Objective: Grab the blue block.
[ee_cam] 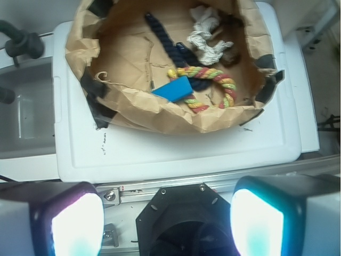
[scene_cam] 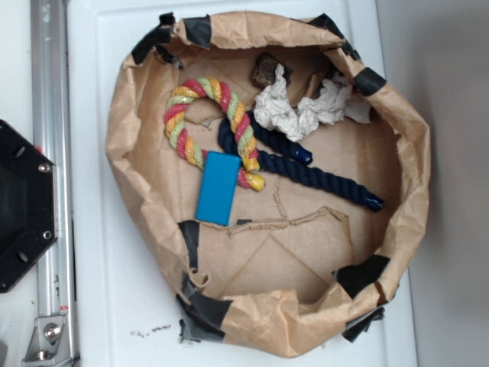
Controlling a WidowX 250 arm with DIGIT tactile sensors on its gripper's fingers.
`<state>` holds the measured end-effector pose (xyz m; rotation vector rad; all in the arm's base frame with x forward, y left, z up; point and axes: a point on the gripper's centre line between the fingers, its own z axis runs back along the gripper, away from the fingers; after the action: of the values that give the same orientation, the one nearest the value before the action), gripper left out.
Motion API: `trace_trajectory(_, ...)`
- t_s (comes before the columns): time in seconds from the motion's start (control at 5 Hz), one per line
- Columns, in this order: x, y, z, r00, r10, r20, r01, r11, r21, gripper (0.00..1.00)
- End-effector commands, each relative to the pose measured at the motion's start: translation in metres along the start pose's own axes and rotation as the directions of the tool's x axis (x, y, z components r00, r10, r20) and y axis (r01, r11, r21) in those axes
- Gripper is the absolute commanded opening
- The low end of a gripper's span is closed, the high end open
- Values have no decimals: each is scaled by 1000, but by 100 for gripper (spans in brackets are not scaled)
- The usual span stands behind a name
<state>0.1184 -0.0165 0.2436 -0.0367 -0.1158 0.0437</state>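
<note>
The blue block (scene_cam: 216, 198) lies flat on the floor of a brown paper tub (scene_cam: 130, 160), its upper end touching the multicoloured rope ring (scene_cam: 210, 126). In the wrist view the blue block (ee_cam: 173, 89) sits just behind the tub's near wall. My gripper (ee_cam: 168, 224) shows only in the wrist view. It hovers far back from the tub, over the black robot base (ee_cam: 184, 224). Its two glowing pads (ee_cam: 77, 224) stand wide apart with nothing between them, so it is open.
A dark navy rope (scene_cam: 306, 170) lies right of the ring. Crumpled white paper (scene_cam: 298, 107) and a brown lump (scene_cam: 265, 70) sit at the tub's back. The tub's raised taped walls surround everything. An aluminium rail (scene_cam: 52, 176) and the black base (scene_cam: 23, 206) lie to the left.
</note>
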Motion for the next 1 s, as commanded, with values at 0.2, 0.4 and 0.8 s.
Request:
trace_trajectory(0.2,46,8,-44,990,143,8,-143,990,-15,100)
trace_trajectory(0.4,91,12,-73,922,380,78,-380,925,-21,100)
trace_trajectory(0.8,154,28,-137,710,703,-48,-704,707,-68,100)
